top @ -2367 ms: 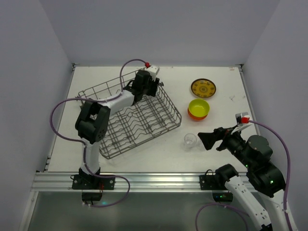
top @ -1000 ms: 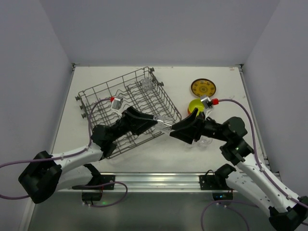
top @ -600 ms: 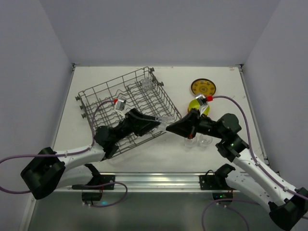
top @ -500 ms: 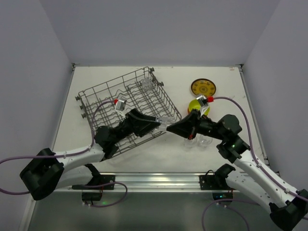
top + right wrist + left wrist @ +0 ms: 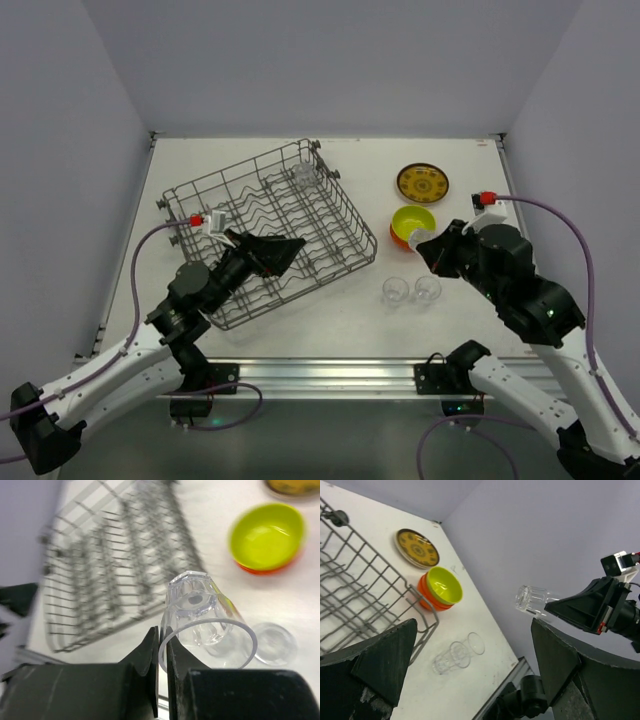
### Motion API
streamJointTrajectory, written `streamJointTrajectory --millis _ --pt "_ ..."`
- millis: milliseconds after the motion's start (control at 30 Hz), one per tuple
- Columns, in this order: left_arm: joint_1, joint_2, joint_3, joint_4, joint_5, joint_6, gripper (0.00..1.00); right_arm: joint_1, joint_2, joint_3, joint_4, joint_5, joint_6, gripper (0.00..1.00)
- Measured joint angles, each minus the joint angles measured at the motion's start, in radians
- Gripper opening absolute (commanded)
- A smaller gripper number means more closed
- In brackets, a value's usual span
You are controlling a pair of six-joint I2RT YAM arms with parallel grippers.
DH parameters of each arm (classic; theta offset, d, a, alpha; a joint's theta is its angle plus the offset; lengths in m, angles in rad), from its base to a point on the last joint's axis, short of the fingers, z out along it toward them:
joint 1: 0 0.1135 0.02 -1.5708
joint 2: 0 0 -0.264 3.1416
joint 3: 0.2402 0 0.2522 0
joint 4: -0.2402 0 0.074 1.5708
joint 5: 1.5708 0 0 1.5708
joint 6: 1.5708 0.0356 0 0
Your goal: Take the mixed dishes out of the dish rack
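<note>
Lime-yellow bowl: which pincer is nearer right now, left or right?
Right. The right pincer hangs by the near edge of the lime-yellow bowl, shut on a glass cup. The left pincer is open over the dish rack, well off to the bowl's left.

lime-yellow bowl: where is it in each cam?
Top external: lime-yellow bowl right of centre, nested on an orange bowl.
Left wrist: centre-left, on the same orange bowl.
Right wrist: upper right.
Shared landmark: the dish rack, left of the bowl in all three views.
</note>
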Motion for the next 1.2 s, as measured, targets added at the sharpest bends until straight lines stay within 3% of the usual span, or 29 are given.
streamJointTrajectory --millis 267,433,667,1200 --pt "0.0 -0.077 0.03 -0.259 -0.035 0.132 1.0 -0.28 0.223 0.033 -0.308 0.101 -0.127 0.0" --pt "0.0 -0.08 0.109 -0.399 -0.006 0.208 1.0 -0.398 0.417 0.033 -0.347 0.098 -0.169 0.0" --pt "0.0 -0.121 0.11 -0.454 0.042 0.261 1.0 -0.529 0.507 0.008 -0.33 0.068 -0.179 0.0" --pt "0.0 -0.138 0.11 -0.509 0.084 0.364 1.0 -0.548 0.666 -0.134 -0.23 0.016 -0.103 0.0"
